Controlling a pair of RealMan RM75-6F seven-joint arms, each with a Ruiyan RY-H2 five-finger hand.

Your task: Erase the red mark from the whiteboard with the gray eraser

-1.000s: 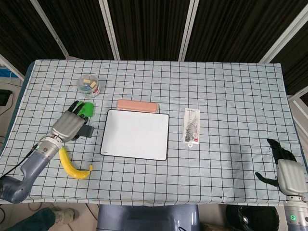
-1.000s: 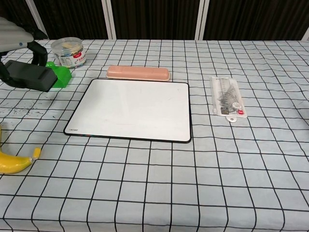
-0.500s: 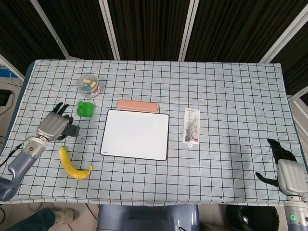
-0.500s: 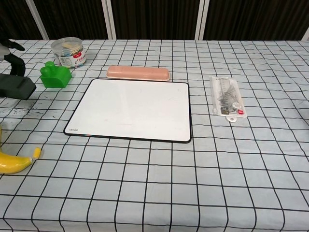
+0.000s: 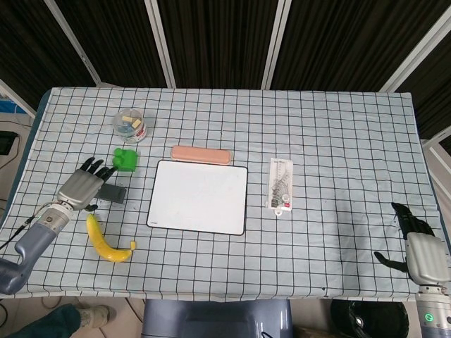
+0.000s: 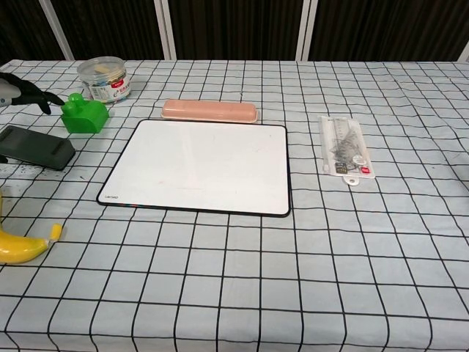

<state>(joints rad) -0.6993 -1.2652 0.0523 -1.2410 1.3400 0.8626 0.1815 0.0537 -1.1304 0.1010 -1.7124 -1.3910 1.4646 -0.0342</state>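
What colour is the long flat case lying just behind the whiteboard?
The case is salmon pink, clearest in the chest view, lying along the far edge of the whiteboard.

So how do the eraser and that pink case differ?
The eraser is dark gray; the pink case is pale salmon. The eraser is short and blocky, the case long and slim with rounded ends. The eraser lies apart, left of the whiteboard, beside the left hand; the case lies along the board's far edge. Only the case rests flat on the checked cloth; neither is held.
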